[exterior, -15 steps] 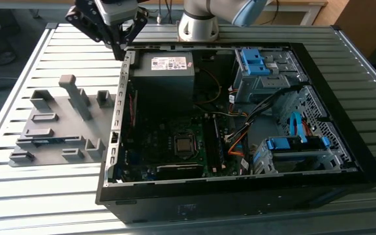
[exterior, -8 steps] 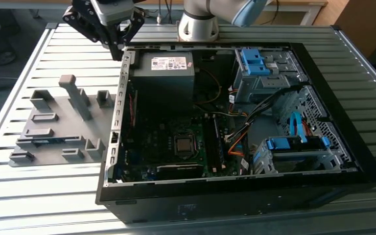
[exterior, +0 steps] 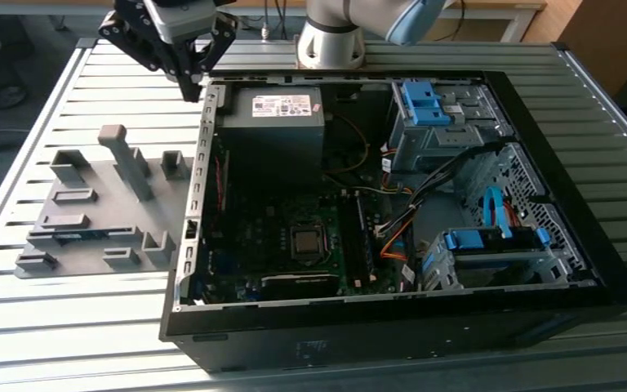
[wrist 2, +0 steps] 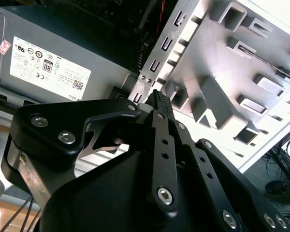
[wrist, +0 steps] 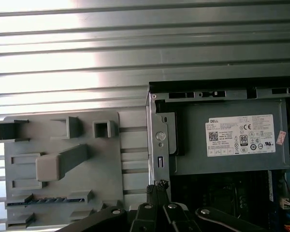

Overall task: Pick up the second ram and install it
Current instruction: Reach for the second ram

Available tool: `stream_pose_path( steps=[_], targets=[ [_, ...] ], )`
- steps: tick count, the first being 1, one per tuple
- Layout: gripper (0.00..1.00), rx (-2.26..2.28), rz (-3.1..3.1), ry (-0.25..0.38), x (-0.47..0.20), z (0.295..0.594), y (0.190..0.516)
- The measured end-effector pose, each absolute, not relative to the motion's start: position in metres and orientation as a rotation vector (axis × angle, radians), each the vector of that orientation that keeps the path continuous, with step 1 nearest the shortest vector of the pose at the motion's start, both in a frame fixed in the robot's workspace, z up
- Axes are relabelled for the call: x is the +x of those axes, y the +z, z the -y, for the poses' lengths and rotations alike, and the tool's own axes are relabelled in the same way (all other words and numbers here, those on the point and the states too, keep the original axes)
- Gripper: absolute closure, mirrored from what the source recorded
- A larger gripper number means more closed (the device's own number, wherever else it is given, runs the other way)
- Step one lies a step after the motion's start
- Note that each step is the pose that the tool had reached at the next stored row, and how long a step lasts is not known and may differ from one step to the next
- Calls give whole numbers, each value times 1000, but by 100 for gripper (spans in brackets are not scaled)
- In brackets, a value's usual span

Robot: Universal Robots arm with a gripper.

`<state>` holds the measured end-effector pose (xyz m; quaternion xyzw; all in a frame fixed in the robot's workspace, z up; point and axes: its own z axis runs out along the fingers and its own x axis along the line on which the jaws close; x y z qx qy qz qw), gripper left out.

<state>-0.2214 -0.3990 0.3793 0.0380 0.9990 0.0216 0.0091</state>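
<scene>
Since the pick-up has not begun, the tool point(exterior: 193, 91) hangs pinched narrow and empty at the open computer case's point(exterior: 401, 331) eleven o'clock corner in the exterior view, beside its power supply point(exterior: 275, 110). The second ram point(wrist: 47, 199) lies slotted in the grey fixture plate point(exterior: 107, 214) on the worktop point(exterior: 30, 327), at the case's nine o'clock. Grasping it would, I judge, need the tool opened and squared across the strip.

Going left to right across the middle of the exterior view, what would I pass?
Grey fixture plate → computer case's side wall → processor socket → cable bundle → blue drive cage.
</scene>
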Motion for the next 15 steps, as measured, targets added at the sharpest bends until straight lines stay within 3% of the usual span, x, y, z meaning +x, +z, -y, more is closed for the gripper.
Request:
stream_pose_path(
  steps=[15],
  targets=[
    [89, 119, -3120, 67, -229, 399, 378]
  ],
)
